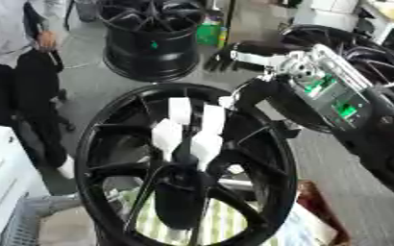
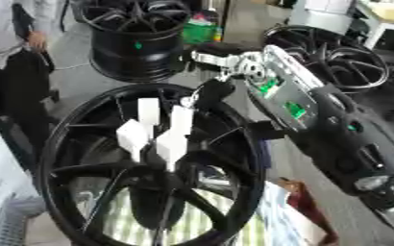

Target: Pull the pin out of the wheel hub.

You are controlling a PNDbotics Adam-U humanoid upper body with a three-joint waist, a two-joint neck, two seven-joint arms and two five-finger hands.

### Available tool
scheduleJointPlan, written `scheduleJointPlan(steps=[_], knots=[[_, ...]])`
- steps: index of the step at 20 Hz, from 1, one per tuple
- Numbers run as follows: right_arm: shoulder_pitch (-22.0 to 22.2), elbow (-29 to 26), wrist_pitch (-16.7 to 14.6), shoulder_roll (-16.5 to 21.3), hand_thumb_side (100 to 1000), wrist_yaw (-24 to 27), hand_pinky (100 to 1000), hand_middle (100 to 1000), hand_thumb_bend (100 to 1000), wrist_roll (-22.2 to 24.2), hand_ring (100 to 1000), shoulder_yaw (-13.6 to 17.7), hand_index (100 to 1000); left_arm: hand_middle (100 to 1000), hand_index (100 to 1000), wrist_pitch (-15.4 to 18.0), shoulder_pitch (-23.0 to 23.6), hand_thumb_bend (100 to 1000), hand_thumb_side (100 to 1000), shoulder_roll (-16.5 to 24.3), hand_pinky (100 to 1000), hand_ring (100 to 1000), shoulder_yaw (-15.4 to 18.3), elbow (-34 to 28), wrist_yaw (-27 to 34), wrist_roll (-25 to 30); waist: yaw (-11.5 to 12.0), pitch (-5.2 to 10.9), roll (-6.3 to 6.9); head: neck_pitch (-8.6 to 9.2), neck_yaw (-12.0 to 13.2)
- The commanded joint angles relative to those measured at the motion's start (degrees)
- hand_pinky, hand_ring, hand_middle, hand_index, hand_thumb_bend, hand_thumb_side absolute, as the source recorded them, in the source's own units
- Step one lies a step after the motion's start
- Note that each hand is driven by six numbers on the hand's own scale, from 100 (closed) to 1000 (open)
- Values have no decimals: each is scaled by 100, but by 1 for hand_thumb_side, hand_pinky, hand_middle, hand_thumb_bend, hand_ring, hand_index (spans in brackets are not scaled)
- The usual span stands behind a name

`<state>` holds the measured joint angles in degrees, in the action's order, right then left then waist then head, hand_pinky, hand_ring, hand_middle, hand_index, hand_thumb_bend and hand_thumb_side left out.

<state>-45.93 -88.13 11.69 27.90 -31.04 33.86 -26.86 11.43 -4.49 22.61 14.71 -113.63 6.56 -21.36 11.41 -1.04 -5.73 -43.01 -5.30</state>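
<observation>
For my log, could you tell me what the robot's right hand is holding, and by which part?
It cannot be told: the right hand reaches to the wheel hub rim near the white pins, fingers hidden.

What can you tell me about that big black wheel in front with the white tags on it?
The big black spoked wheel rim looks like glossy metal and lies flat, face up. Thin spokes run from its hub to the outer ring. Four white rectangular tags stick up near the hub. The robot's right hand reaches to its upper right edge.
</observation>
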Motion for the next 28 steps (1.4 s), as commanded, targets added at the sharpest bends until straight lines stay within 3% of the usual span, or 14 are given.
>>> scheduleJointPlan(steps=[1, 18, 28], knots=[[-83, -10, -15, 60, 339, -31, 842, 825, 201, -5, 865, 63, 894, 650, 849, 9, -31, 366, 464, 85, 837, 844, 54, -96, -14, 19, -1, 40, 43, 46, -6], [2, 49, 8, 57, 362, -36, 840, 827, 206, 13, 864, 70, 894, 649, 849, 16, -9, 365, 466, 80, 838, 843, 54, -96, -8, 27, -16, 30, 43, 42, -21], [76, 94, -57, 99, 433, -110, 843, 818, 230, 240, 864, -26, 893, 650, 849, 16, 9, 364, 466, 74, 838, 842, 62, -96, -8, 28, -39, 41, 33, -62, -115]])
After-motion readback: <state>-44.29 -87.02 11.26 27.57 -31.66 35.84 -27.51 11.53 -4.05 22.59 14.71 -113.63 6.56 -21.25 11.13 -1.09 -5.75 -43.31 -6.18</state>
